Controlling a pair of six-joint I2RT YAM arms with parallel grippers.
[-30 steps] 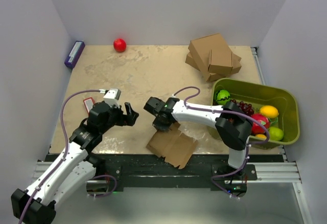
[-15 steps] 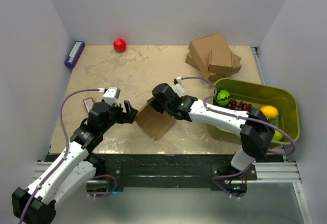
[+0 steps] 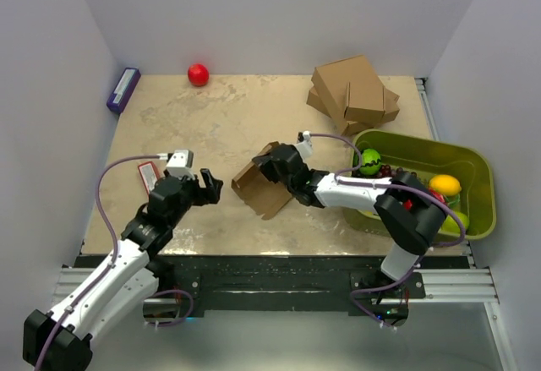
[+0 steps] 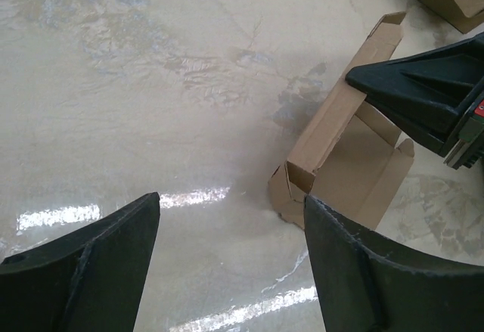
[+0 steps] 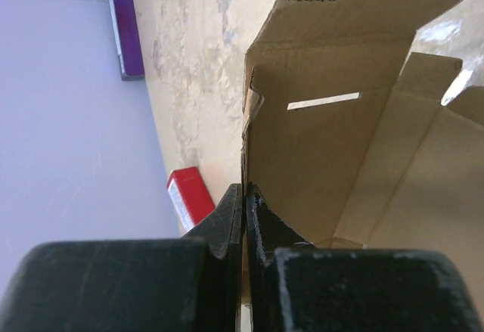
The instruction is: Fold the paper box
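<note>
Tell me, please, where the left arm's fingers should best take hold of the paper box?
Probably the free near end of the side panel on the paper box, coming from the left. It stands thin and on edge, facing the open left fingers, which could straddle it; the right arm's fingers pinch the same panel further along.

right gripper (image 5: 244,196): we are pinching a thin edge of the paper box, jaws pressed together on it.
paper box (image 5: 325,158): its brown panels are rising ahead and to the right of our fingertips, creased, with a narrow slot (image 5: 324,101) showing in one panel.
red item (image 5: 189,196): lying just left of our fingertips on the table (image 5: 193,67).
purple block (image 5: 124,29): sitting far ahead, to the left, where the table is meeting the wall (image 5: 68,120).
</note>
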